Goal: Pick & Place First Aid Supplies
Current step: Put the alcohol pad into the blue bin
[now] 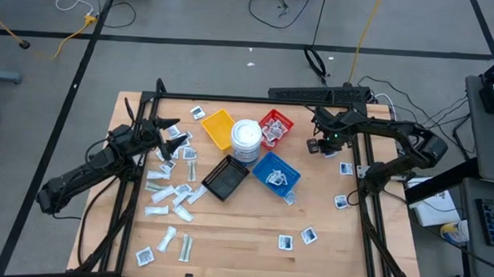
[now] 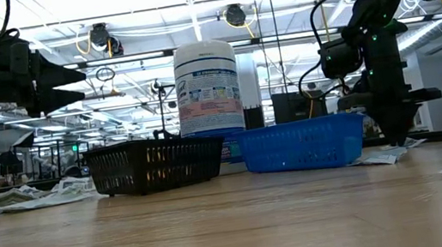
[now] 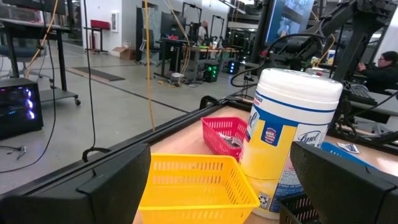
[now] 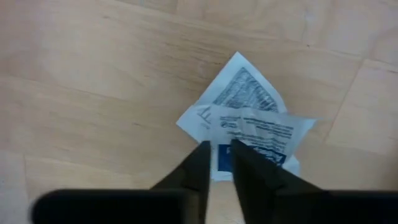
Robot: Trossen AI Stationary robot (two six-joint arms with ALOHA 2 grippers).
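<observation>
First aid supplies: two small flat white packets with dark and blue print (image 4: 249, 121) lie overlapped on the bare wood, directly under the right gripper (image 4: 216, 163). In the right wrist view its two dark fingers (image 4: 198, 167) stand nearly together, a narrow gap between them, tips pinching at the near edge of the upper packet, on its blue-printed band. Whether the paper is truly caught or only touched cannot be told; neither packet looks lifted.

The upper packet lies with its long axis across the line of the fingers; the lower one sits cornerwise beneath it, one corner pointing away from the gripper. Judgement: a straight lift may bring up one, both or neither.

High view: right gripper (image 1: 328, 145) is down at table level just beside the small red plastic mesh tray (image 1: 276, 127), on the tray's outer side, with the blue plastic mesh tray (image 1: 276, 175) near. Low view shows the same gripper (image 2: 394, 135) vertical, tips at the tabletop over a packet (image 2: 379, 157).

Further out: tall round white tub with lid (image 1: 246, 139) stands between the yellow tray (image 1: 217, 128) and the red one; black tray (image 1: 225, 178) below it. More loose packets (image 1: 171, 197) are scattered across the left half of the light wooden table (image 1: 234, 238).

Left gripper (image 1: 165, 135) hangs above the left-side scatter, fingers spread wide, holding nothing. The right arm is the one on this pair.
</observation>
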